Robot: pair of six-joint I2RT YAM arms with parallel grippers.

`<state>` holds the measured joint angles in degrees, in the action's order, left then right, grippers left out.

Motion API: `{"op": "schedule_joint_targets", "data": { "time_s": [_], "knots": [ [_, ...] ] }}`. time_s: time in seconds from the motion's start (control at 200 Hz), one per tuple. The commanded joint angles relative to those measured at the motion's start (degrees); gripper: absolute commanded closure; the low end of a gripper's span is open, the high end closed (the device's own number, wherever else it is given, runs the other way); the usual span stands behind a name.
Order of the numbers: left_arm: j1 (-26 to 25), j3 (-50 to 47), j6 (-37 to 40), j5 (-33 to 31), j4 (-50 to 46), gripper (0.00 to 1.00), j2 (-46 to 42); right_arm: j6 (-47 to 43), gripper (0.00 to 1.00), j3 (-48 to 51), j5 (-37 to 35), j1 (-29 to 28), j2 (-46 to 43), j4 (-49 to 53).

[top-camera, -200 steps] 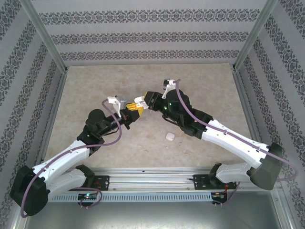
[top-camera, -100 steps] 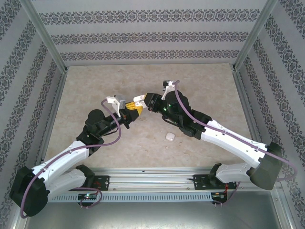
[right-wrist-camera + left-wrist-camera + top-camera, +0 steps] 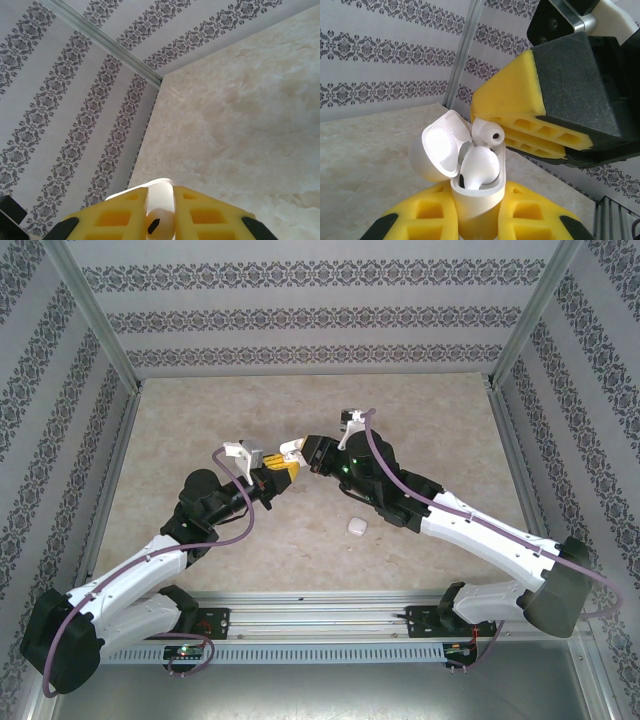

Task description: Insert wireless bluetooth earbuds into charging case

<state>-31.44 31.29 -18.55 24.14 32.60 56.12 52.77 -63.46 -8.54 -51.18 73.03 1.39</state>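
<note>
**A:** We note the left gripper [image 3: 476, 226] clamped low on the open case [image 3: 478, 200], held up over the middle of the worktop [image 3: 200, 420]. The lid is back. One earbud [image 3: 481, 167] lies in the case mouth; we cannot tell whether it is fully down.

**B:** Agreed. The right gripper [image 3: 160, 196] pinches the other earbud [image 3: 487, 132], whose head is just at the case rim beside the first.

**A:** We judge it very light, hard and glossy. It is likely to squirt from foam pads if over-squeezed.

**B:** So we'd grip the bulb's sides gently and leave the stem free to lead in. The spare case [image 3: 356, 526] lies toward the near edge, well apart.
</note>
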Motion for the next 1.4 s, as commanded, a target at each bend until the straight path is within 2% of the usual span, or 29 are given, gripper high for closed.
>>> {"op": "schedule_joint_targets", "data": {
  "time_s": [0.0, 0.32, 0.525, 0.829, 0.949, 1.034, 1.124, 1.394],
  "knots": [
    [-0.6, 1.7, -0.6, 0.9, 3.5, 1.0, -0.6, 0.4, 0.8, 0.5, 0.3, -1.0, 1.0, 1.2],
    [-0.6, 1.5, -0.5, 0.8, 3.4, 1.0, -0.6, 0.6, 0.73, -0.1, 0.2, -1.5, 1.1, 1.9],
    [-0.6, 1.1, -0.5, 1.2, 3.2, 1.0, -0.9, 0.0, 0.64, -1.9, -0.1, -1.6, 0.6, 4.2],
    [-0.6, 0.8, -0.3, 3.5, 2.0, 1.0, -1.3, -5.4, 0.51, -6.9, -2.9, -1.5, -2.6, 14.1],
    [-0.6, 0.7, 0.5, 4.9, 0.1, 1.0, -2.3, -8.7, 0.48, -11.0, -3.5, -0.8, -3.6, 21.7],
    [-0.6, 1.0, 0.9, 5.6, -1.8, 1.0, -2.9, -10.1, 0.48, -14.1, 0.2, 1.7, -3.7, 27.7],
    [-0.6, 1.5, 1.5, 7.4, -3.7, 1.0, -3.3, -10.5, 0.48, -15.5, 7.8, 5.6, -3.8, 31.5],
    [-0.6, 1.4, 2.7, 14.8, -3.5, 1.0, -3.3, -8.5, 0.5, -9.6, 23.2, 14.3, -7.9, 28.8]
  ]
}}
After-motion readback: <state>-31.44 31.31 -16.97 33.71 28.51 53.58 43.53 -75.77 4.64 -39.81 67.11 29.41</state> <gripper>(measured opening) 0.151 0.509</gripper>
